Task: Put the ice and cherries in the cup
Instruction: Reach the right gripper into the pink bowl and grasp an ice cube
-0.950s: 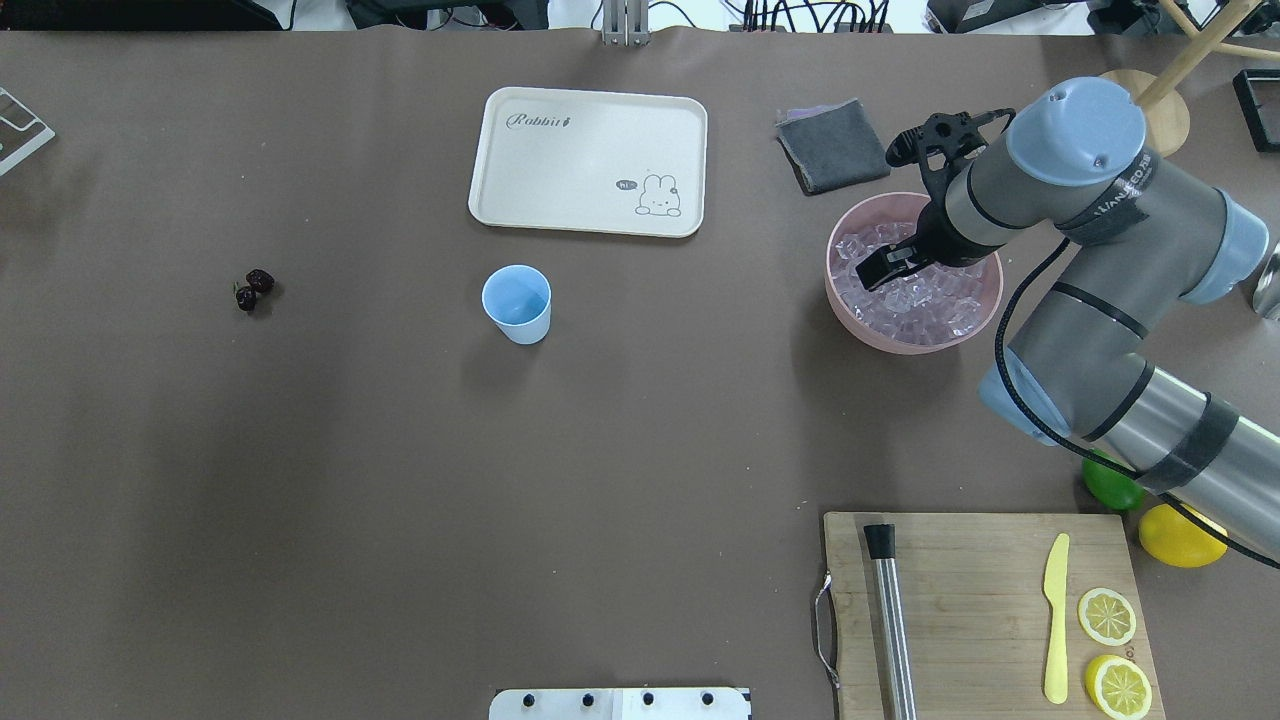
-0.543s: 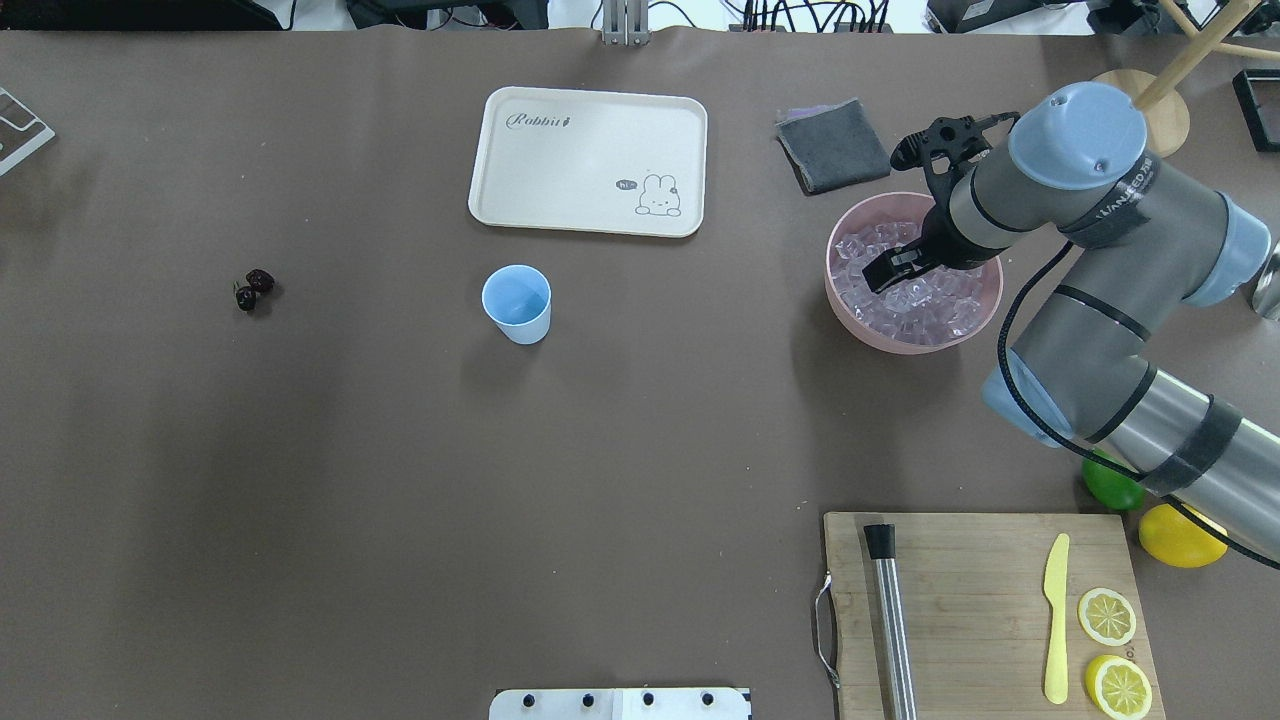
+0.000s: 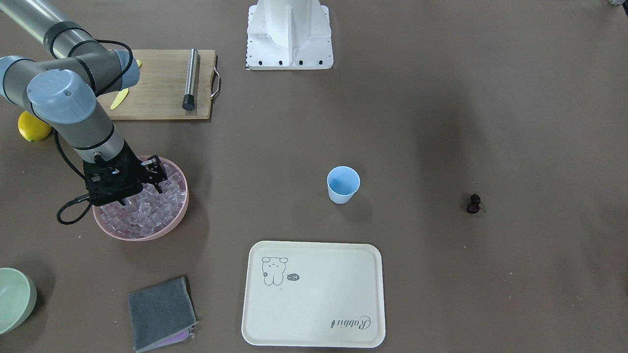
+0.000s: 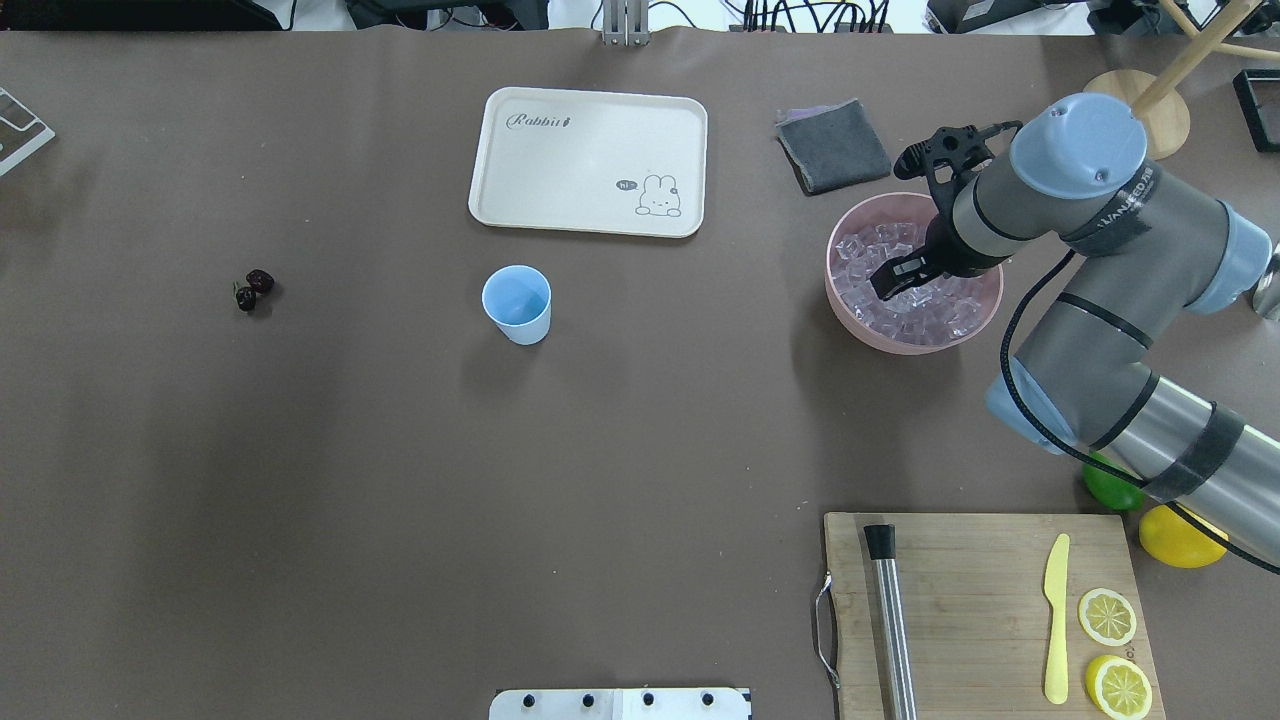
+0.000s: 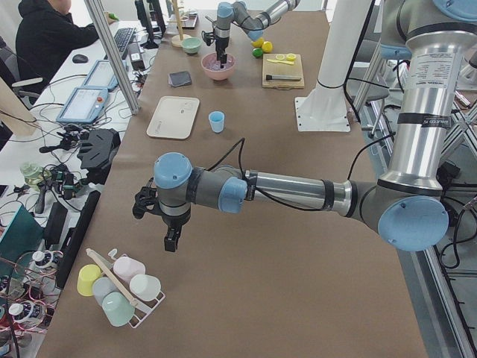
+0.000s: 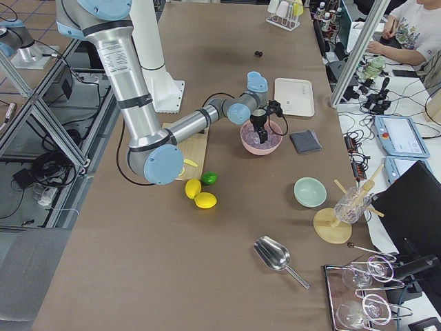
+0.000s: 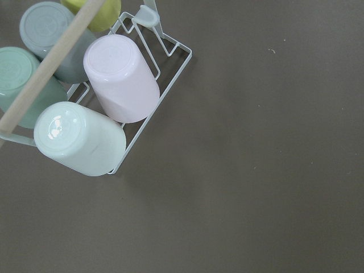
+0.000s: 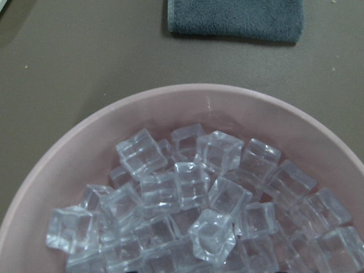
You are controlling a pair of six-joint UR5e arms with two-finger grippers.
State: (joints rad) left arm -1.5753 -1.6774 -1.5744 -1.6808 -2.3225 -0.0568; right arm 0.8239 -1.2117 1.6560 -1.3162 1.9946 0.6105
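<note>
Pink bowl (image 4: 838,300) holds the ice (image 4: 930,315) heaped close, so the right arm's fingers (image 4: 893,279) hang low over it — their spread wide, though whether it is changing cannot be told — with the blue cup (image 4: 517,303) empty.

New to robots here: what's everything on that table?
ice: many, clear, in the pink bowl
pink bowl: one, pink, table's right half
cup: one, light blue, mid-table
cherries: one pair, dark red, table's left half
tray: one, cream, beyond the cup
cloth: one, grey, beside the pink bowl
cutting board: one, wooden, near right corner
rod: one, steel, on the board
knife: one, yellow, on the board
lemon slices: two, yellow, on the board
lemons: two, yellow, beside the board
lime: one, green, beside the lemons
green bowl: one, pale, past the cloth
rack cups: several, pastel, table's left end
right gripper: one, black, over the ice
left gripper: one, black, near the rack cups
</note>
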